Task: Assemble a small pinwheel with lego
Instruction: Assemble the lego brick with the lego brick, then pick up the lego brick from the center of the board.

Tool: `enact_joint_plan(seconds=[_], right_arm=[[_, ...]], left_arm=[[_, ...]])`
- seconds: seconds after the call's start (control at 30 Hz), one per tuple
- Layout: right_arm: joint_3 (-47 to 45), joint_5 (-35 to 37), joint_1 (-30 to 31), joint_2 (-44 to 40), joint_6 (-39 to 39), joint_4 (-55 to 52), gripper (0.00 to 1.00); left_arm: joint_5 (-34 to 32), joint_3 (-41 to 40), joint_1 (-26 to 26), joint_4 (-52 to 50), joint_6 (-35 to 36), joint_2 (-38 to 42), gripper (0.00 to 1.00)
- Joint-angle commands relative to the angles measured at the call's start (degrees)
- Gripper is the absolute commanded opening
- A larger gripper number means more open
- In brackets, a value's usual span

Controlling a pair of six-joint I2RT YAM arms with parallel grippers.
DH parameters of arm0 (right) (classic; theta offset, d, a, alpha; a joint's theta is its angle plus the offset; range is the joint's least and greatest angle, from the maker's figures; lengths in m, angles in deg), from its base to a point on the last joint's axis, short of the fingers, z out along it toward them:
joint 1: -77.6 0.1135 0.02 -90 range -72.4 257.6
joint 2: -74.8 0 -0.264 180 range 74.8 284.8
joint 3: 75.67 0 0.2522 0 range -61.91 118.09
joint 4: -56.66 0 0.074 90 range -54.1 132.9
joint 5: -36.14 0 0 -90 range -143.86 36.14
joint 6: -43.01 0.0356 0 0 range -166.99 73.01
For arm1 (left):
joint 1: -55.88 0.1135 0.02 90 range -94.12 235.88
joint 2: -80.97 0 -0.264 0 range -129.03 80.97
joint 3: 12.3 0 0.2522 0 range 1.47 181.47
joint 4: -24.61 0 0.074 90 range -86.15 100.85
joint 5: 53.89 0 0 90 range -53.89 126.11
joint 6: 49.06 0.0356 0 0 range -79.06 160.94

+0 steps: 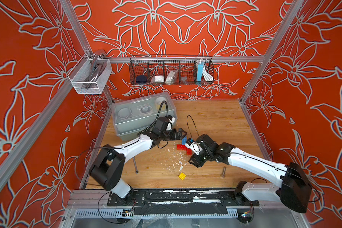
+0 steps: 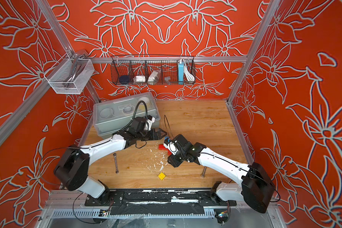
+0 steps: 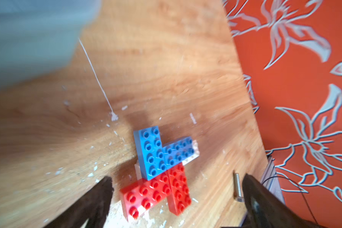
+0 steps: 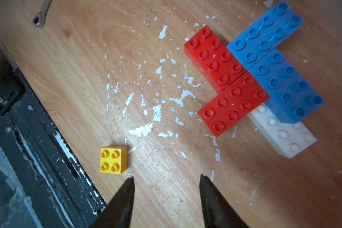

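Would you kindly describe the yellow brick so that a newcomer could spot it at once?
On the wooden table, find the cross of red and blue bricks near the middle. Between it and the black rail at the robot's edge, the yellow brick lies alone. It is the only square, four-stud piece, joined to nothing.

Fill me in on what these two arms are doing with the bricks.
Two robot arms are building a lego pinwheel on the wooden table. The cross of two red and two blue bricks lies joined on a white brick, and neither gripper holds it. The left gripper hovers open by the cross. The right gripper is open and empty too, close to the yellow square brick, which lies loose, apart from the cross, not yet fitted.
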Motion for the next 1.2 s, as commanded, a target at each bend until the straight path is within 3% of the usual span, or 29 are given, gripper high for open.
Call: enact_joint_plan(seconds=[0.0,0.27,0.5,0.8,0.97,1.17], right_arm=[[-0.8,2.3,3.7,-0.6,4.5,2.6,0.56],[2.1,7.9,12.3,5.6,10.5,1.9,0.61],[3.1,9.9,17.2,10.9,11.5,2.5,0.62],[4.0,11.8,20.0,14.2,12.0,3.6,0.6],[5.0,11.2,20.0,16.3,11.6,3.3,0.48],[4.6,10.0,20.2,17.6,11.9,4.1,0.45]], left_arm=[[-2.6,-3.1,2.4,-9.9,1.1,6.2,0.97],[10.6,-17.9,10.1,-15.7,-5.8,23.0,0.94],[10.8,-27.3,10.5,-20.0,-7.4,32.6,0.94],[12.8,-29.2,10.5,-17.8,-7.9,30.3,0.93],[12.0,-29.2,10.5,-17.9,-7.6,30.4,0.93],[11.8,-29.3,10.5,-17.7,-7.5,30.3,0.93]])
